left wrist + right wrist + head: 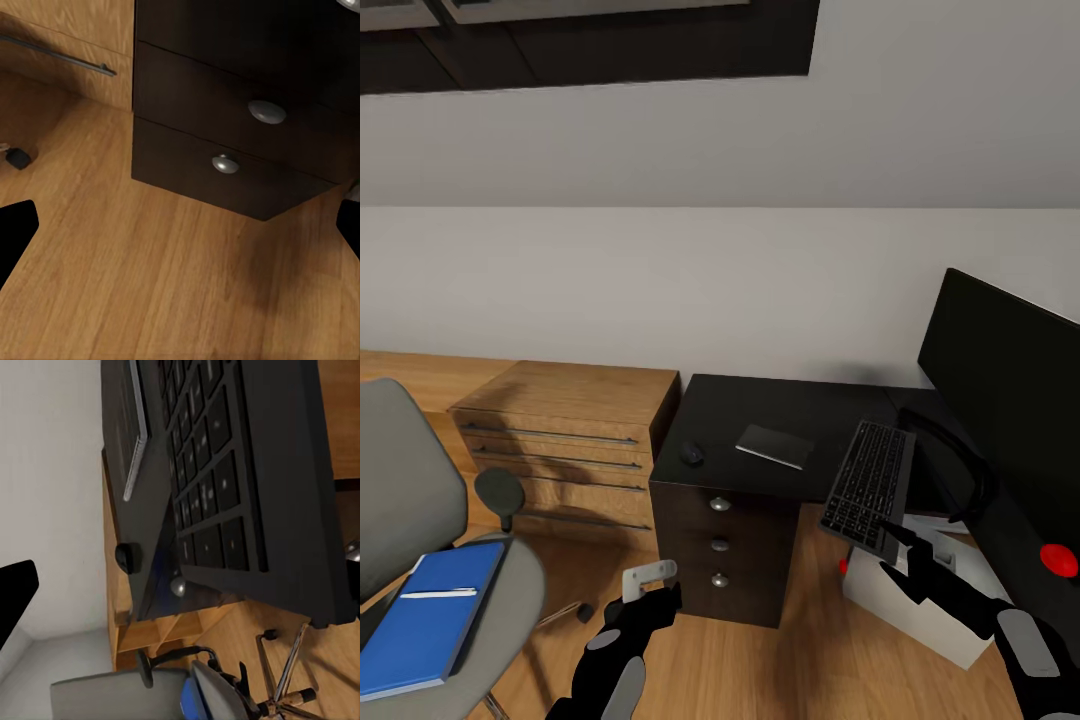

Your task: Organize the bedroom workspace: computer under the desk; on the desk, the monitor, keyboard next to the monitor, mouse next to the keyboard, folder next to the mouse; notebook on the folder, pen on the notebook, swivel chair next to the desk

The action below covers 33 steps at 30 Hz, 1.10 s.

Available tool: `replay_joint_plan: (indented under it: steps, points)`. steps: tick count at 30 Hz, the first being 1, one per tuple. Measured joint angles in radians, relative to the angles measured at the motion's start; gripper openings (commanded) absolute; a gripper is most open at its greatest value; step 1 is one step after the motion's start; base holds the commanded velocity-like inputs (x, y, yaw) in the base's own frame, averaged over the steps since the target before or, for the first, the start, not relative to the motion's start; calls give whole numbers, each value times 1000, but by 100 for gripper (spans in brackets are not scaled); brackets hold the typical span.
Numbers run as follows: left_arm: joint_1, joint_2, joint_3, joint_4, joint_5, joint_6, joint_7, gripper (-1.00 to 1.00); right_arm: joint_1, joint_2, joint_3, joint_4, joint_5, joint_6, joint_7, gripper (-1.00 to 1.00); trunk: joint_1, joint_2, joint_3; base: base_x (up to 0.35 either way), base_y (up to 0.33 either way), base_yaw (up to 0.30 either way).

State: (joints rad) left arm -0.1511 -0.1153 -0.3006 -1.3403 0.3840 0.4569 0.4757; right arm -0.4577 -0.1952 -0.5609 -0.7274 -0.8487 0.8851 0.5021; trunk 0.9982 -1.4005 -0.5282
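Black keyboard point(870, 488) at the dark desk's point(760, 400) front edge, its near end jutting over the floor — the right gripper point(900, 556) at that end.

The keyboard is slim, dark-keyed, lying lengthwise beside the monitor point(1010, 400); the right gripper's fingers spread wide around its near edge, though I cannot tell whether they have hold of it. The left gripper point(650, 590) hangs wide open and empty over the wood floor point(150, 277) before the desk drawers point(718, 545). On the desk sit a mouse point(691, 454) and a grey notebook point(774, 446), apart. A blue folder point(425, 618) with a pen point(438, 593) on it rests on the grey swivel chair point(405, 500) — beside a wooden dresser point(565, 435) along the white wall.
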Motion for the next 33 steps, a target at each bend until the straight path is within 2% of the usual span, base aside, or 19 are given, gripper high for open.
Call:
replay_joint_plan:
  steps: [9,18,27,33]
  points:
    - [0,0,0,1,-2,-1,1,100,0,0,0,0,0,0,0,100,0,0,0,-2,0,0]
    - [0,0,0,1,-3,-2,1,100,0,0,1,0,0,-1,0,100,1,0,0,-253,0,0]
    - [0,0,0,2,-3,-2,1,100,0,1,4,0,1,-2,0,100,0,0,0,-46,0,0]
    - [0,1,1,3,-2,-1,1,100,0,3,6,-1,3,-17,1,100,1,0,0,-262,0,0]
